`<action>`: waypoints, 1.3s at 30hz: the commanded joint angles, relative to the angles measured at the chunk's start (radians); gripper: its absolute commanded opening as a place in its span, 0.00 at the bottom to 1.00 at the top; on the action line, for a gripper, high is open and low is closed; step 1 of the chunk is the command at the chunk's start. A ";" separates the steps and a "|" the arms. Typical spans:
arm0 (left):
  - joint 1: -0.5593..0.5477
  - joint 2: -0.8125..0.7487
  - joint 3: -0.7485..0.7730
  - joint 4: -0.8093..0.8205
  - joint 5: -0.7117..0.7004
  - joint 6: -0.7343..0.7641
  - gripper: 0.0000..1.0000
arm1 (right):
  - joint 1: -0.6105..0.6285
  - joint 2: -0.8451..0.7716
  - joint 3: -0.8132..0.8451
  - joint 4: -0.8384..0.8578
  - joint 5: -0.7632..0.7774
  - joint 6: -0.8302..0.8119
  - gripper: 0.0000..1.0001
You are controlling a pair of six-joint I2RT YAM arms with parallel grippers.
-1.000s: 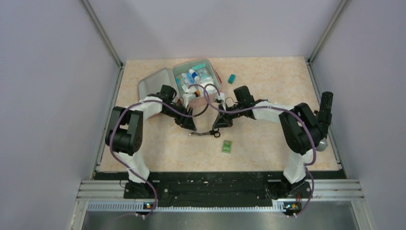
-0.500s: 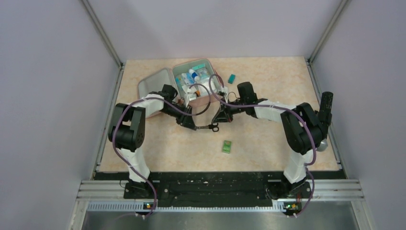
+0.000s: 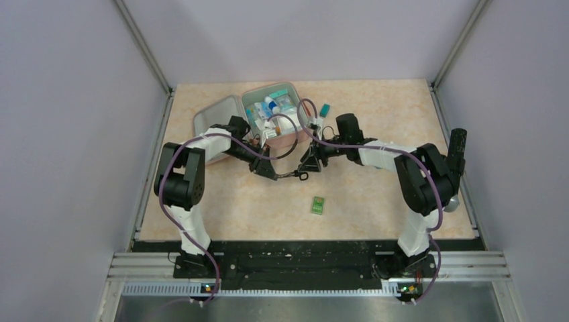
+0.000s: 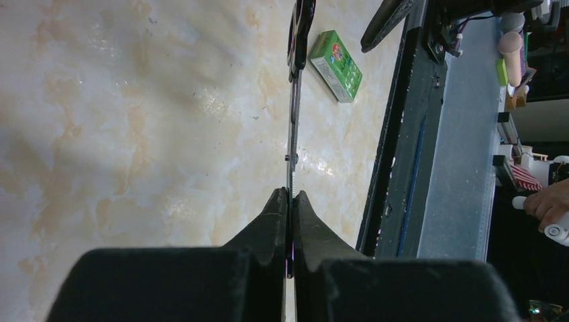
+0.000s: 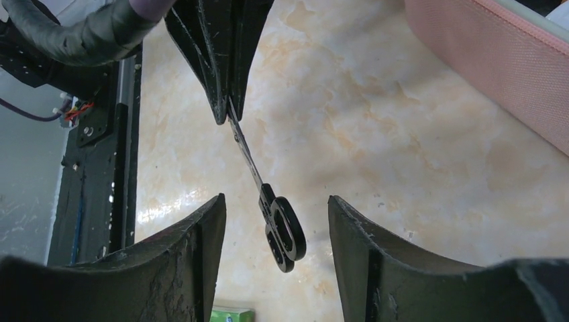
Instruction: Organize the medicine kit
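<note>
The medicine kit point(image 3: 290, 139), a pink zip case, lies open at the back of the table with its lid point(image 3: 216, 119) flat to the left and several small items inside. Its pink side point(image 5: 496, 74) shows in the right wrist view. My left gripper point(image 4: 290, 194) is shut on the blade tips of black-handled scissors point(image 4: 293, 114). The scissors point(image 3: 292, 176) hang level between both grippers, in front of the kit. My right gripper point(image 5: 275, 204) is open, and the scissor handles point(image 5: 285, 231) sit between its fingers without touching them.
A small green box point(image 3: 317, 204) lies flat on the table just in front of the scissors, also seen as the green box point(image 4: 337, 65). A teal block point(image 3: 325, 109) rests to the right of the kit. Purple cables loop over both arms.
The scissors went from the right gripper to the left: the left jaws closed on the blades, the right jaws opened off the handles. Both grippers rose slightly toward the kit.
</note>
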 commanded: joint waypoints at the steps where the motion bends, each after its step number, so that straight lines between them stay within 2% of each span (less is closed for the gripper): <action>1: 0.004 -0.047 0.006 0.015 0.031 0.012 0.00 | -0.001 -0.017 -0.017 0.033 -0.037 0.004 0.57; 5: -0.002 -0.039 0.027 -0.051 0.059 0.061 0.00 | -0.002 -0.014 -0.023 0.025 -0.011 -0.009 0.66; 7: -0.008 -0.031 0.050 -0.106 0.057 0.108 0.00 | -0.005 -0.009 -0.023 0.026 -0.015 -0.011 0.67; 12: -0.008 -0.036 0.059 -0.134 0.056 0.133 0.00 | -0.006 -0.002 -0.019 0.034 -0.047 -0.007 0.55; 17: -0.008 -0.043 0.069 -0.147 0.078 0.150 0.00 | -0.006 -0.001 -0.024 0.046 -0.076 0.004 0.54; 21: -0.007 -0.044 0.065 -0.109 0.080 0.114 0.00 | -0.006 -0.006 -0.030 0.051 -0.125 0.009 0.35; 24: -0.007 -0.042 0.061 -0.067 0.084 0.070 0.00 | -0.006 -0.013 -0.039 0.054 -0.139 0.012 0.29; 26: -0.008 -0.038 0.064 -0.055 0.079 0.056 0.00 | -0.006 -0.017 -0.042 0.052 -0.142 0.012 0.22; 28: -0.007 -0.033 0.066 -0.045 0.080 0.046 0.00 | -0.007 -0.021 -0.046 0.051 -0.141 0.012 0.23; 30: -0.007 -0.032 0.070 -0.046 0.090 0.045 0.00 | -0.007 -0.024 -0.047 0.051 -0.138 0.010 0.33; 31: -0.007 -0.030 0.074 -0.047 0.092 0.043 0.00 | -0.007 -0.024 -0.048 0.051 -0.140 0.010 0.34; 33: -0.007 -0.031 0.079 -0.048 0.091 0.042 0.00 | -0.007 -0.024 -0.047 0.051 -0.141 0.008 0.29; 36: -0.007 -0.026 0.086 -0.055 0.104 0.046 0.00 | -0.006 -0.021 -0.044 0.051 -0.144 0.008 0.27; 37: -0.006 -0.025 0.088 -0.057 0.107 0.046 0.00 | -0.006 -0.018 -0.042 0.051 -0.147 0.008 0.24; 38: -0.007 -0.024 0.087 -0.057 0.104 0.045 0.00 | -0.006 -0.018 -0.041 0.051 -0.151 0.006 0.16; 39: -0.006 -0.024 0.086 -0.053 0.096 0.042 0.00 | -0.006 -0.017 -0.039 0.051 -0.152 0.003 0.01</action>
